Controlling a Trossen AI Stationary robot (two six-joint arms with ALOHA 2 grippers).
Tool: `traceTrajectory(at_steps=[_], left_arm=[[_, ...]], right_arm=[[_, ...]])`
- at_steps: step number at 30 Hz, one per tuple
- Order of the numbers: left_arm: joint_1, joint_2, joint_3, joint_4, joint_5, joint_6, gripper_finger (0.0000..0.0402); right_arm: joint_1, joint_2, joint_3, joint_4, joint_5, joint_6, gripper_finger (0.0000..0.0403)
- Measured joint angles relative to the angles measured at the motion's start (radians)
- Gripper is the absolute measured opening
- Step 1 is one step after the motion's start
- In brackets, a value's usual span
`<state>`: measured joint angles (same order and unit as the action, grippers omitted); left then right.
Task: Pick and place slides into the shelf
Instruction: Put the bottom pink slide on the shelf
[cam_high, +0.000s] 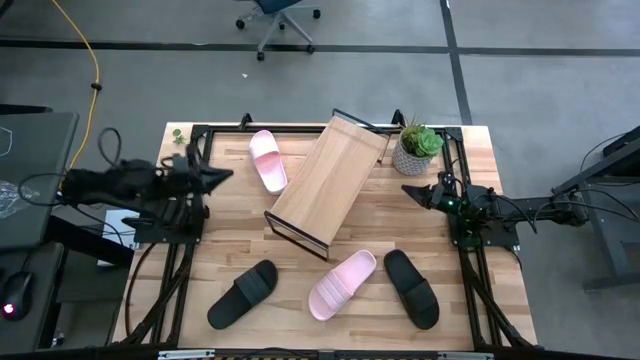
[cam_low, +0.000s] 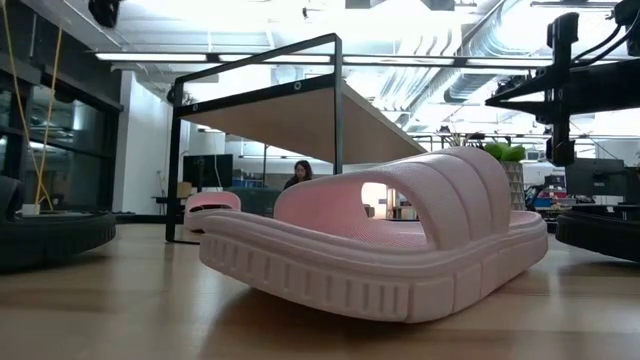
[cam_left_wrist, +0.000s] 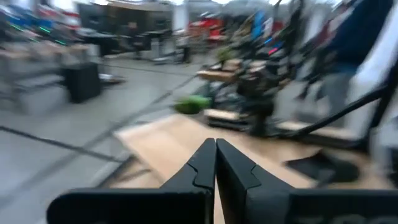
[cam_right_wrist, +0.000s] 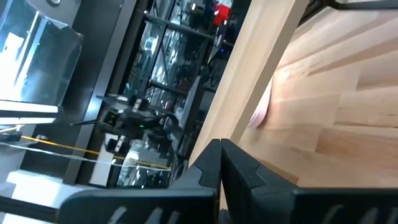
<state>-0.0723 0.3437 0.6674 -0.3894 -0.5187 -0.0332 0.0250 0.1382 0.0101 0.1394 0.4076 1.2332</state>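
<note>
Both claws pinched shut, empty; no slides on the shelf (cam_high: 330, 180) yet.
Shelf looks level, so a pink slide (cam_high: 342, 284) shouldn't slip off.

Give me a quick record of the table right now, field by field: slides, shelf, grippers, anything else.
pink slides: one beside the shelf's far-left side, one near its front end
black slides: one front left, one front right
shelf: bare, nothing on it
left gripper: shut, empty, at the left edge
right gripper: shut, empty, at the right edge
other: potted plant by the shelf's far end
</note>
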Motion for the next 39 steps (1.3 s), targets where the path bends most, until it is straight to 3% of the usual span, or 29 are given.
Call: traceTrajectory(at_steps=[5,12,19,24,31,39], left_arm=[[0.000,0.110,0.168,-0.180,-0.223,0.097,0.0001],[0.000,0.221,0.260,-0.277,-0.472,0.111,0.0001],[0.055,0.353,0.328,-0.324,-0.611,0.208,0.0001],[0.214,0.449,0.368,-0.325,-0.522,0.228,0.0001],[0.499,0.563,0.402,-0.304,-0.239,0.294,0.0001],[0.754,0.659,0.403,-0.295,0.007,0.314,0.0001]], right_arm=[[0.000,0.000,0.000,0.000,0.035,-0.002,0.0000],[0.000,0.000,0.000,0.000,0.069,-0.009,0.0000],[0.000,0.000,0.000,-0.002,0.094,-0.010,0.0000],[0.000,0.000,0.000,-0.008,0.094,-0.011,0.0000],[0.000,0.000,0.000,-0.008,0.094,-0.037,0.0000],[0.000,0.000,0.000,-0.008,0.086,-0.064,0.0000]])
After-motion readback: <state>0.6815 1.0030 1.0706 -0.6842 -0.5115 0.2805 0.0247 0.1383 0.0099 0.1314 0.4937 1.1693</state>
